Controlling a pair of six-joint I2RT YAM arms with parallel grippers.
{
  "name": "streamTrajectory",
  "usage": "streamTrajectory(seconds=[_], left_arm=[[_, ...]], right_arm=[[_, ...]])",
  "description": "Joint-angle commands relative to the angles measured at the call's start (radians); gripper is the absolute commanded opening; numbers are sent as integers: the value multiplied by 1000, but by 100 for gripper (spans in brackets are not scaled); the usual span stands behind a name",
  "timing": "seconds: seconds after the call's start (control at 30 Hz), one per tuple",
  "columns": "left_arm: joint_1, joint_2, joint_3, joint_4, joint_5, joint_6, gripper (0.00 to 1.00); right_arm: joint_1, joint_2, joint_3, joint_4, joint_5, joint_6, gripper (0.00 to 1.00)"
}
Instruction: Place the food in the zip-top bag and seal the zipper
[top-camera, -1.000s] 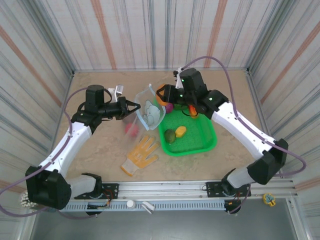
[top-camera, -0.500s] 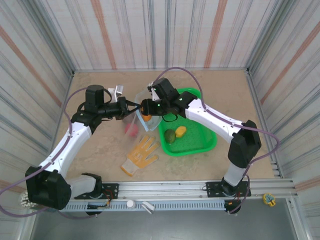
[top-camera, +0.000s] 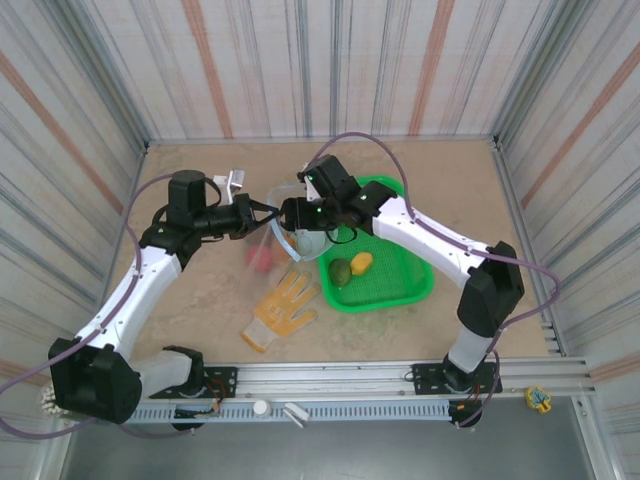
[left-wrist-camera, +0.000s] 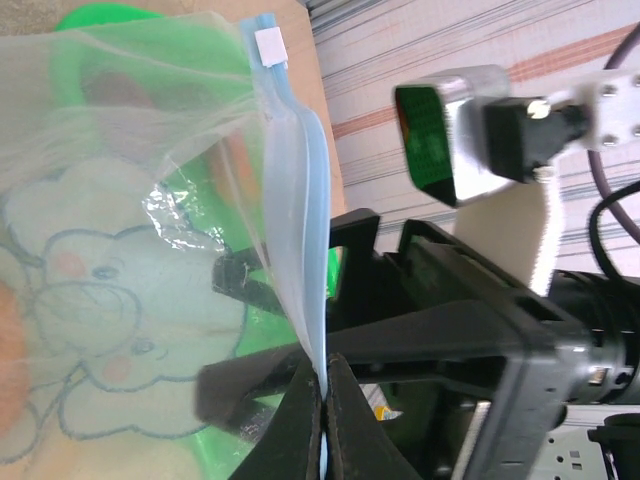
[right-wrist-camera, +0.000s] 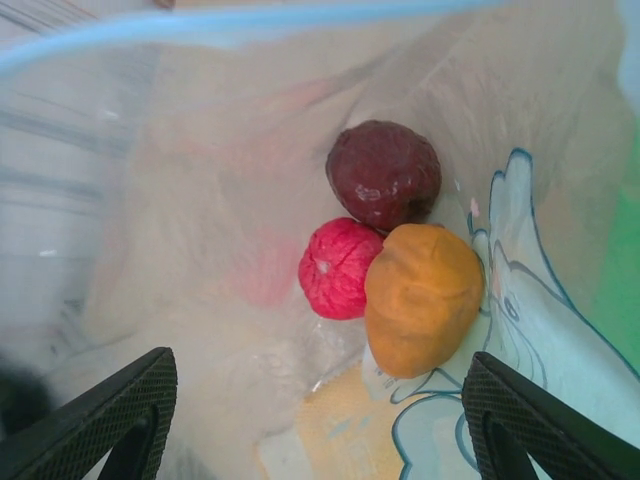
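The clear zip-top bag (top-camera: 298, 243) hangs open between both arms, left of the basket. My left gripper (left-wrist-camera: 323, 385) is shut on its pale blue zipper (left-wrist-camera: 296, 200) and holds that edge up; from above it sits at the bag's left rim (top-camera: 268, 213). My right gripper (right-wrist-camera: 318, 400) is open over the bag's mouth (top-camera: 289, 217), with nothing between its fingers. Below it, inside the bag, lie three pieces of food: an orange one (right-wrist-camera: 423, 297), a red one (right-wrist-camera: 338, 268) and a dark red one (right-wrist-camera: 384, 172). A green piece (top-camera: 340, 271) and a yellow piece (top-camera: 361, 262) lie in the basket.
The bright green mesh basket (top-camera: 418, 290) stands right of the bag. A yellow-orange work glove (top-camera: 283, 308) lies on the table in front of the bag. Striped walls close in the table on three sides.
My right gripper swung left from above the basket to the bag's mouth carrying the orange piece, then opened. The orange piece now lies in the bag. The left gripper kept its hold.
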Motion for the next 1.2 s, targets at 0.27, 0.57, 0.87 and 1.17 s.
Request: streamTrajectory(seconds=[0.27,0.57,0.87,1.17], left_arm=[[-6,-12,16,-35,-19,37,0],[-7,-12,19,-34,-17,35,0],[2,-11,17,-33,-14,37,0],[3,-4,18,-33,-6,38,0]], right_arm=[[-134,-217,-61,-13,19,-17,72],[-313,-193,-216,1,21,-26,70],[-329,60,-143,39,-14,14,73],[-349,283,-36,114,-82,98,80]])
